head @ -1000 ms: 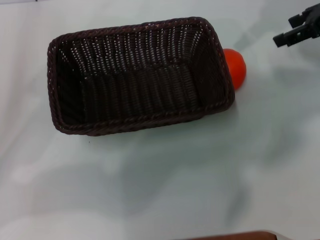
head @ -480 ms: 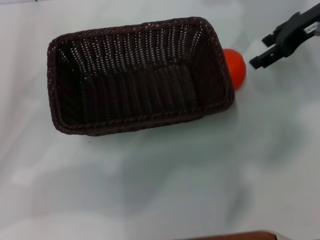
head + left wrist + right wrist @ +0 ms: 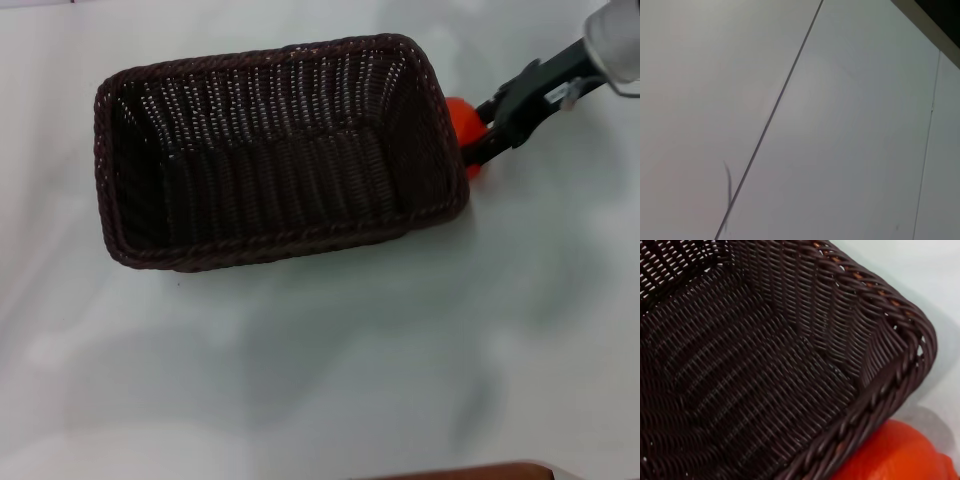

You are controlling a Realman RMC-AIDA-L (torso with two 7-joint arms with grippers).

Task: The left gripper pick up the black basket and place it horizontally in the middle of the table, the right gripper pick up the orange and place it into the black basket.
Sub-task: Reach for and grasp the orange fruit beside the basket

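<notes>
While the black basket lies flat on the pale table exactly where it lay a second ago, long side running left to right across the middle, the change is all at its right end. The orange sits on the table outside the basket, just beside the right short wall, in the same spot as before. The right claw, which hung apart from the fruit half a second ago, has come down onto it and now covers much of it; whether its fingers press the orange I cannot tell. From the right wrist, the basket's braided corner and the orange fill the view. No part of the left claw shows.
</notes>
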